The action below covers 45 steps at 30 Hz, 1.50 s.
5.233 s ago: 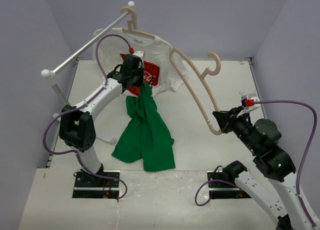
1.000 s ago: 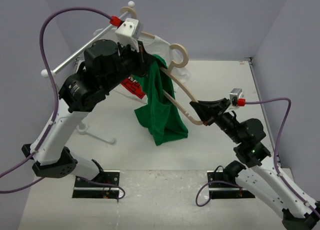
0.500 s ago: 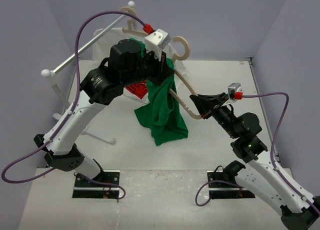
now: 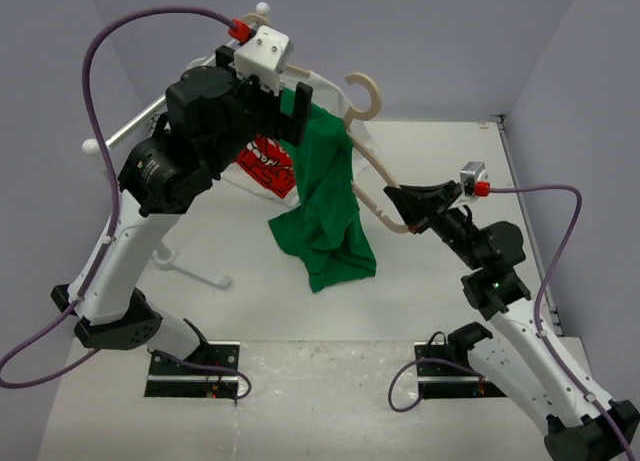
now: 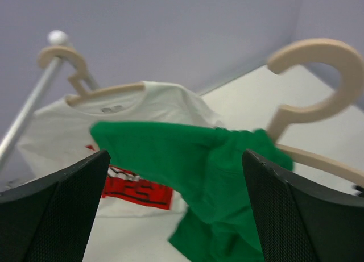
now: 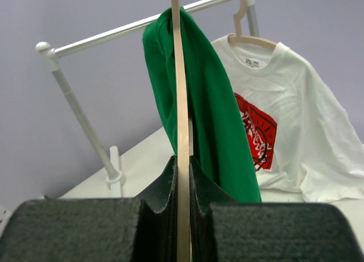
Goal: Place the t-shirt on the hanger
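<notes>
Overhead and 2 wrist views, read from the near edge of the table to the back wall.

Near: the right gripper is clamped shut on the lower end of the hanger. It holds the hanger tilted, with 1 arm rising away from the gripper and the rounded hook uppermost, clear of the table.

Middle: the t-shirt is draped over the upper part of that arm, just below the hook. It falls in loose folds, mostly on the side toward the left arm. Whether its lowest fold touches the table cannot be told.

Beyond it: the left gripper is raised level with the top of the t-shirt. Its 2 fingers are spread wide and nothing lies between them. The green cloth and the hook sit just past the fingertips.

Far: a white t-shirt with a red graphic hangs on a second beige hanger from a grey rail on an upright post, in front of the pale violet wall.
</notes>
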Motion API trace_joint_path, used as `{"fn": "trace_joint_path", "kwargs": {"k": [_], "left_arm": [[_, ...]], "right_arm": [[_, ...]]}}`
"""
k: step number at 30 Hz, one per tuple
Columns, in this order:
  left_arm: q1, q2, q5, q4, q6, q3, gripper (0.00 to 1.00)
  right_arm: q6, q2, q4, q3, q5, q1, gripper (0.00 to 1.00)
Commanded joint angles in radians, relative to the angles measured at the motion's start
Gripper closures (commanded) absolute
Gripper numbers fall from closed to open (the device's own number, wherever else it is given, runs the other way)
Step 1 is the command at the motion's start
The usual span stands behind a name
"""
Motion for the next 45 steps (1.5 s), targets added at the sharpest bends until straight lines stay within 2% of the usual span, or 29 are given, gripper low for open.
{"fn": "trace_joint_path", "kwargs": {"k": [1, 5, 6, 7, 9, 12, 13, 17, 19, 21, 25, 30, 34, 40, 45], "left_arm": [[0.147, -0.083, 0.103, 0.162, 0.309, -0.137, 0.00], [0.186, -0.176, 0.355, 0.263, 0.501, -0.289, 0.00], [0.187, -0.192, 0.463, 0.228, 0.577, -0.290, 0.00], [0.188, -0.194, 0.549, 0.181, 0.627, -0.290, 0.00], [0.189, -0.154, 0.796, -0.027, 0.741, -0.207, 0.00], [0.188, -0.121, 0.927, -0.147, 0.774, -0.172, 0.00], [0.189, -0.124, 0.943, -0.163, 0.784, -0.189, 0.00], [0.189, -0.129, 0.922, -0.179, 0.782, -0.316, 0.13], [0.191, -0.129, 0.915, -0.170, 0.777, -0.360, 0.15], [0.195, -0.126, 0.918, -0.166, 0.768, -0.368, 0.17], [0.205, -0.126, 0.920, -0.170, 0.766, -0.374, 0.30], [0.216, -0.153, 0.907, -0.138, 0.758, -0.405, 0.45], [0.217, -0.155, 0.931, -0.135, 0.760, -0.420, 1.00], [0.218, -0.172, 0.948, -0.092, 0.752, -0.468, 1.00], [0.220, -0.204, 1.034, -0.072, 0.783, -0.490, 1.00]], "right_arm": [[-0.018, 0.046, 0.145, 0.077, -0.348, -0.124, 1.00], [-0.015, 0.117, 0.203, 0.094, -0.607, -0.260, 1.00], [-0.022, 0.145, 0.211, 0.116, -0.755, -0.298, 1.00], [-0.023, 0.150, 0.213, 0.120, -0.779, -0.322, 1.00], [0.007, 0.210, 0.218, 0.164, -0.924, -0.387, 1.00], [0.032, 0.278, 0.230, 0.213, -1.047, -0.419, 1.00], [0.032, 0.292, 0.228, 0.223, -1.064, -0.423, 1.00], [-0.027, 0.277, 0.230, 0.229, -1.068, -0.435, 1.00], [-0.071, 0.264, 0.228, 0.232, -1.065, -0.440, 1.00], [-0.074, 0.263, 0.230, 0.247, -1.079, -0.448, 1.00], [-0.025, 0.324, 0.230, 0.316, -1.167, -0.487, 1.00], [-0.032, 0.344, 0.231, 0.325, -1.192, -0.491, 1.00], [-0.026, 0.355, 0.234, 0.333, -1.197, -0.492, 1.00], [0.004, 0.343, 0.285, 0.313, -1.203, -0.490, 1.00], [0.043, 0.334, 0.328, 0.305, -1.217, -0.472, 1.00]]}}
